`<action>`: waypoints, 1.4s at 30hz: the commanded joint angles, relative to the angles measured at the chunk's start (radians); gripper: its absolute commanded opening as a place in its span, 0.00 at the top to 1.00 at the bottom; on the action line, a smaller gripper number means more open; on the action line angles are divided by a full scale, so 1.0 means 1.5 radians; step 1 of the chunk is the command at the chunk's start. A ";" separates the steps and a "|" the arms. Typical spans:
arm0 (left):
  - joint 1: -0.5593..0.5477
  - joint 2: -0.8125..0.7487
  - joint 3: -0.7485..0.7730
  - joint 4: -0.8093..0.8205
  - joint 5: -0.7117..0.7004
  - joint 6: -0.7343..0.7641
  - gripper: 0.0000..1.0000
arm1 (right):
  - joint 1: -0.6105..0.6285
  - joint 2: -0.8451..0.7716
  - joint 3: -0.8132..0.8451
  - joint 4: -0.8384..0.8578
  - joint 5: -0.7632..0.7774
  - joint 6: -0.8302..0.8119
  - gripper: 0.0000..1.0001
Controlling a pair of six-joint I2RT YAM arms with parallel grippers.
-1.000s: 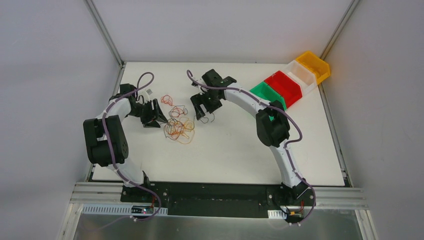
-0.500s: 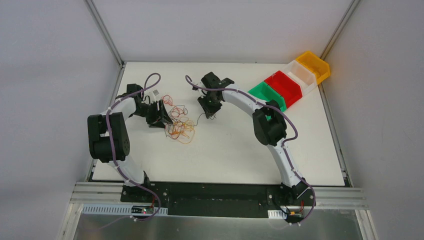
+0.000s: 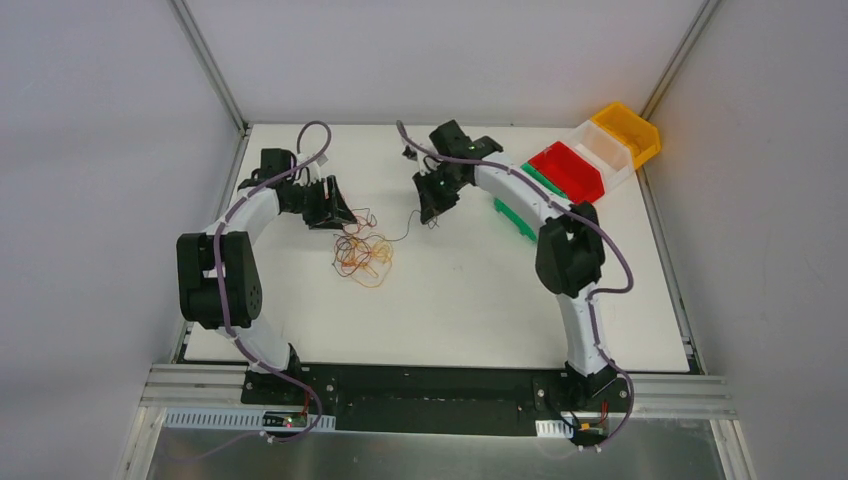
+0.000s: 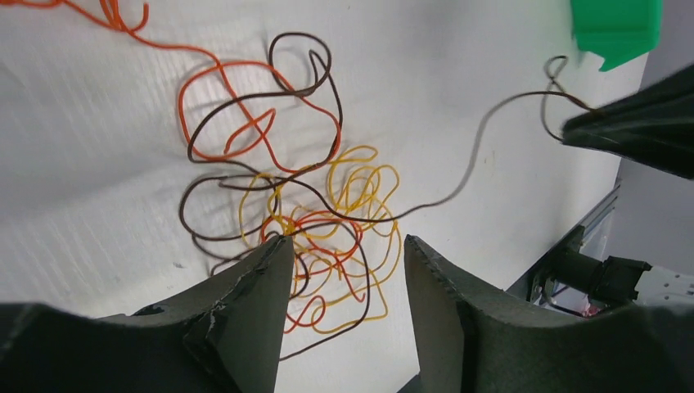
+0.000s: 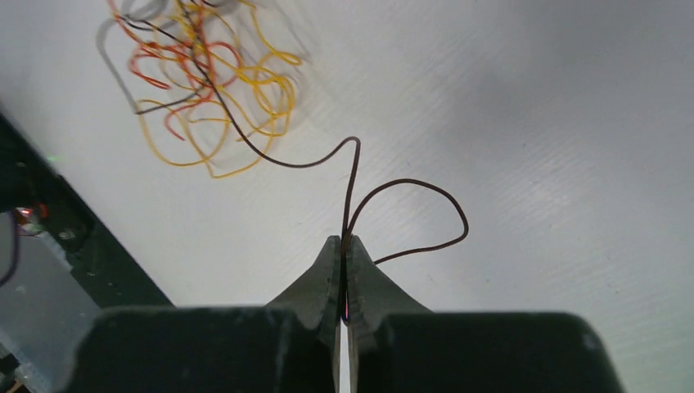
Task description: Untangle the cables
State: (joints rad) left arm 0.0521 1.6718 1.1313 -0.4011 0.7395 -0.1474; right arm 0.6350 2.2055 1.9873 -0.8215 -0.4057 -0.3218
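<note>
Cables (image 4: 321, 228) lie tangled just before the released left claw (image 4: 345, 244); right claw (image 5: 344, 242) clenches a dark brown cable (image 5: 407, 181).

White table (image 3: 460, 310): cables (image 3: 362, 256) tangled left-centre; 4 bins (image 3: 572, 170) far right.

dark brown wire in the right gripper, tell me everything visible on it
The dark brown wire is hair-thin, smooth and curly, like insulated strand. The right gripper is shut on it; beside the pinch a free loop bulges out and curls back toward the fingers. From the pinch it runs in a slack curve over the white table into the tangle of red, orange and yellow wires, weaving among them. Its far end is lost in that pile.
</note>
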 commanded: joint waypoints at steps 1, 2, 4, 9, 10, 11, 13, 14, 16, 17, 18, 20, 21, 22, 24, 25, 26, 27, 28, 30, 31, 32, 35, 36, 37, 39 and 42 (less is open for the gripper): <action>-0.002 0.006 0.031 0.034 0.017 -0.028 0.47 | -0.029 -0.148 0.037 0.012 -0.073 0.065 1.00; -0.001 0.004 0.030 0.043 0.050 -0.030 0.46 | -0.030 -0.160 0.053 0.011 -0.077 0.075 1.00; -0.002 -0.025 0.012 0.089 0.096 -0.043 0.45 | -0.032 -0.176 0.086 0.007 -0.081 0.093 1.00; 0.005 -0.125 -0.049 0.180 0.086 -0.062 0.40 | -0.032 -0.197 0.205 0.036 -0.094 0.189 1.00; 0.009 -0.133 -0.054 0.180 0.079 -0.071 0.39 | -0.032 -0.199 0.240 0.049 -0.092 0.208 1.00; 0.014 -0.133 -0.060 0.181 0.079 -0.075 0.39 | -0.032 -0.200 0.290 0.062 -0.089 0.230 1.00; 0.016 -0.132 -0.065 0.181 0.085 -0.073 0.38 | -0.032 -0.206 0.349 0.101 -0.074 0.252 1.00; 0.017 -0.132 -0.067 0.181 0.083 -0.074 0.37 | -0.032 -0.214 0.359 0.127 -0.063 0.258 1.00; 0.015 -0.126 -0.061 0.184 0.076 -0.079 0.36 | -0.032 -0.240 0.355 0.187 -0.039 0.269 1.00; 0.014 -0.122 -0.056 0.184 0.071 -0.080 0.36 | -0.032 -0.254 0.348 0.222 -0.029 0.279 1.00; 0.012 -0.118 -0.049 0.184 0.064 -0.081 0.35 | -0.031 -0.266 0.343 0.255 -0.019 0.287 1.00; 0.009 -0.105 -0.032 0.184 0.049 -0.080 0.35 | -0.029 -0.283 0.347 0.309 0.000 0.301 1.00; 0.005 -0.096 -0.023 0.185 0.044 -0.081 0.35 | -0.028 -0.286 0.351 0.324 0.006 0.302 1.00; 0.000 -0.087 -0.012 0.187 0.043 -0.087 0.35 | -0.026 -0.286 0.355 0.330 0.007 0.299 1.00; -0.017 -0.073 0.007 0.199 0.058 -0.099 0.34 | -0.025 -0.290 0.344 0.319 0.002 0.288 1.00; -0.031 -0.069 0.014 0.207 0.070 -0.100 0.34 | -0.026 -0.296 0.322 0.307 0.005 0.282 1.00; -0.048 -0.065 0.018 0.215 0.082 -0.097 0.33 | -0.027 -0.305 0.302 0.305 0.005 0.283 1.00; -0.065 -0.064 0.020 0.222 0.091 -0.087 0.33 | -0.028 -0.314 0.276 0.307 0.003 0.285 1.00; -0.082 -0.064 0.019 0.229 0.094 -0.073 0.32 | -0.028 -0.324 0.249 0.312 0.000 0.287 1.00; -0.113 -0.059 0.012 0.259 0.099 -0.076 0.29 | -0.028 -0.334 0.232 0.320 -0.002 0.292 1.00; -0.126 -0.052 0.008 0.287 0.106 -0.093 0.26 | -0.028 -0.334 0.234 0.316 0.001 0.292 1.00; -0.138 -0.043 0.004 0.319 0.113 -0.117 0.25 | -0.028 -0.334 0.238 0.312 0.003 0.290 1.00; -0.166 -0.015 -0.005 0.416 0.127 -0.192 0.24 | -0.028 -0.335 0.248 0.300 0.006 0.286 1.00; -0.176 -0.005 -0.009 0.454 0.130 -0.215 0.24 | -0.028 -0.338 0.246 0.299 0.007 0.287 1.00; -0.188 0.009 -0.009 0.499 0.133 -0.237 0.24 | -0.028 -0.340 0.244 0.300 0.007 0.290 1.00; -0.214 0.039 0.003 0.557 0.151 -0.283 0.23 | -0.028 -0.344 0.243 0.299 0.008 0.296 1.00; -0.254 0.074 0.025 0.611 0.162 -0.351 0.23 | -0.028 -0.345 0.250 0.300 0.012 0.301 1.00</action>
State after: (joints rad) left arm -0.2634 1.7340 1.1217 0.2890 0.9157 -0.4984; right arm 0.5896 1.7298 2.3390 -0.4133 -0.4019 0.1040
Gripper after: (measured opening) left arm 0.764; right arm 0.010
